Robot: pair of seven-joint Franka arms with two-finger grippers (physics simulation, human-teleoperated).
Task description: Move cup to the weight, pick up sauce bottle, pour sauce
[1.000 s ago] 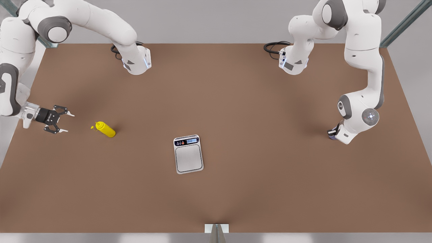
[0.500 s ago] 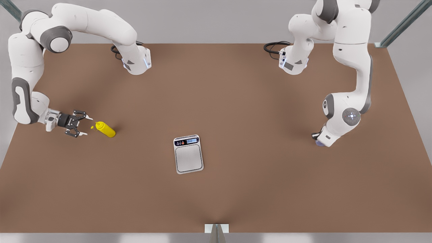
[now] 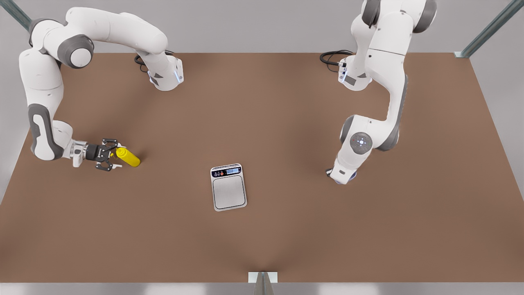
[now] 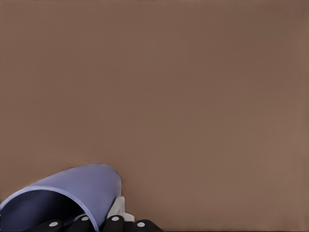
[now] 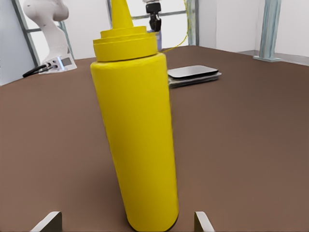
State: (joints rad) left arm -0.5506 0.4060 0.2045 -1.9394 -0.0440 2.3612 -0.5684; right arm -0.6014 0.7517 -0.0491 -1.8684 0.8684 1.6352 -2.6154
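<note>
Progress since a second ago: the left gripper point(image 3: 341, 180), at the front view's right, has carried the cup point(image 4: 63, 198) leftward across the table point(image 3: 286, 237) toward the scale point(image 3: 229, 187) but remains well apart from it; its fingers point(image 4: 118, 209) are clenched on the cup's wall. The right gripper point(image 3: 111, 159), at the front view's left, has advanced onto the sauce bottle point(image 3: 128, 157) and now straddles it with fingers spread, not yet closed; the bottle stands upright on the table, left of the scale. Judgement: cup delivery is under way, bottle grasp imminent, pouring not begun.
</note>
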